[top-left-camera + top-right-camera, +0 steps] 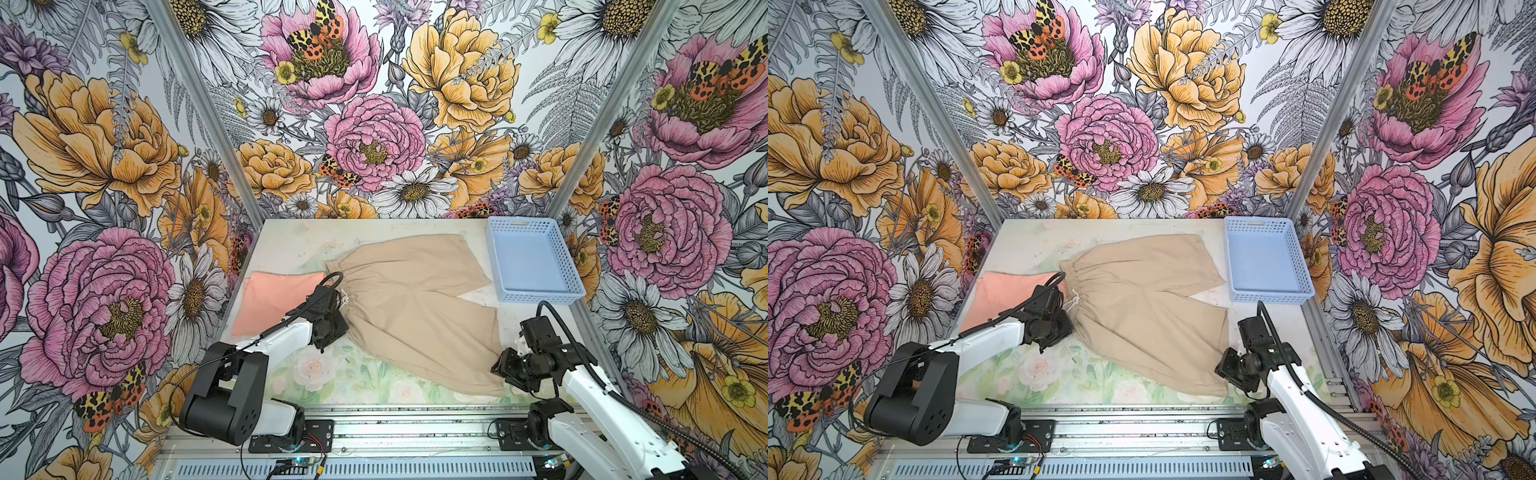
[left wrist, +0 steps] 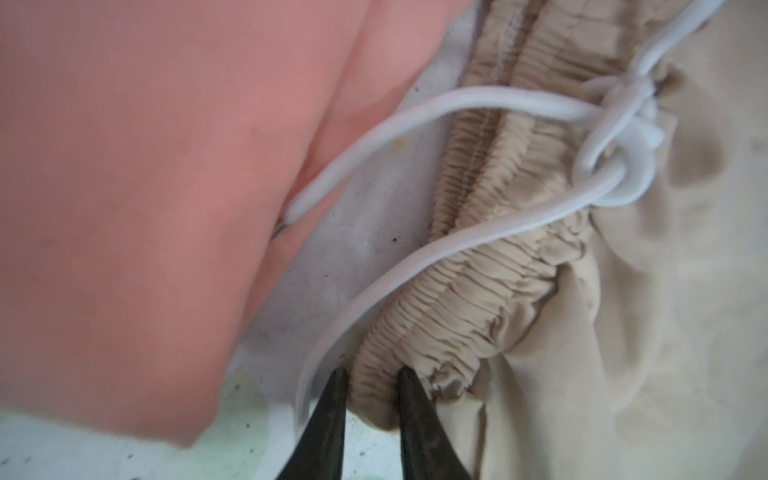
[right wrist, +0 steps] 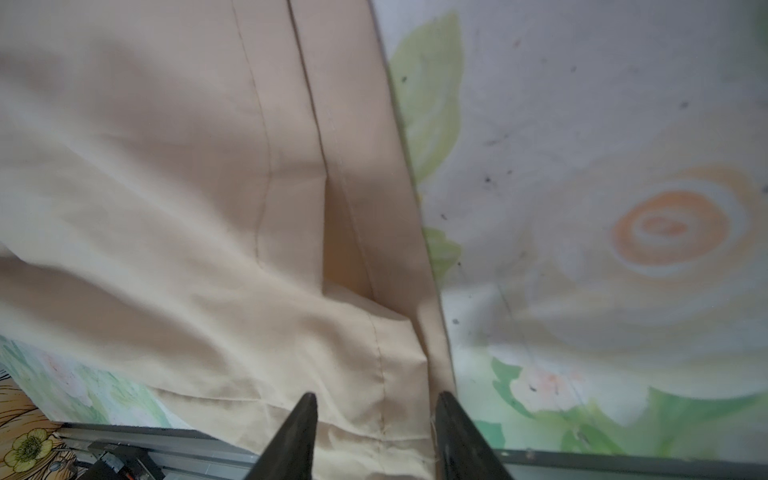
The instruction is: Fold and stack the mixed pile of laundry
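The beige shorts (image 1: 415, 307) (image 1: 1142, 307) lie spread flat mid-table, waistband to the left and legs to the right. A folded peach-pink T-shirt (image 1: 274, 299) (image 1: 1005, 295) lies beside the waistband; its print is hidden. My left gripper (image 1: 341, 308) (image 2: 372, 374) is at the near end of the gathered waistband (image 2: 478, 266), its jaws open around that end. The white drawstring (image 2: 415, 112) trails beside them. My right gripper (image 1: 500, 371) (image 3: 376, 399) is open, straddling the near leg's hem corner (image 3: 374, 415), which lies flat between the jaws.
A light blue perforated basket (image 1: 540, 296) (image 1: 1271, 297) stands empty at the back right, just past the far leg. The floral table mat (image 1: 332, 374) shows bare in front of the shorts. A metal rail (image 1: 415, 419) runs along the front edge.
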Action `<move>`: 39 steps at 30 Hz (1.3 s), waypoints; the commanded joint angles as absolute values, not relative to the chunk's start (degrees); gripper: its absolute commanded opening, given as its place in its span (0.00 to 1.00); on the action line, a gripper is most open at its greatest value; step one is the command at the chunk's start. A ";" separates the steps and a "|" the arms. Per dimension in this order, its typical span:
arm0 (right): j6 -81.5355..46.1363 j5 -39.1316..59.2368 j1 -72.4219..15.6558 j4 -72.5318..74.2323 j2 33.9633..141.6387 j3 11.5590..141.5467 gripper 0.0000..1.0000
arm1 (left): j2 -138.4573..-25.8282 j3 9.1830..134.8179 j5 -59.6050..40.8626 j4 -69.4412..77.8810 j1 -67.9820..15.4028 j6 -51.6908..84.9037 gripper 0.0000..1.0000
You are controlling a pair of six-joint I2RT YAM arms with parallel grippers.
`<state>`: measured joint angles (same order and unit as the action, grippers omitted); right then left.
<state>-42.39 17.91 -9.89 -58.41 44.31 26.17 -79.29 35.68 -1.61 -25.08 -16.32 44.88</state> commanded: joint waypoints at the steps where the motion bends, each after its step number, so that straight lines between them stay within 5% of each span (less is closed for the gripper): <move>1: -45.84 18.03 -12.13 -61.05 41.31 24.68 0.43 | -79.88 35.16 -0.28 -24.35 -16.15 45.26 0.23; 19: -59.40 12.02 -29.56 -63.30 38.62 22.89 0.41 | -79.13 34.63 -0.90 -24.32 -15.14 44.67 0.21; 23: -63.18 9.35 -33.67 -66.05 37.17 24.23 0.55 | -78.78 34.29 -1.18 -24.26 -14.69 44.33 0.21; 28: -66.56 5.84 -37.17 -65.94 37.92 24.53 0.59 | -78.57 33.67 -1.32 -23.99 -13.95 44.12 0.21; 32: -67.65 5.89 -38.39 -63.64 38.83 23.72 0.50 | -78.62 33.57 -1.65 -23.75 -13.69 43.77 0.21; 39: -68.29 4.86 -38.85 -63.47 38.25 25.27 0.09 | -78.16 33.27 -2.00 -23.60 -13.56 43.80 0.21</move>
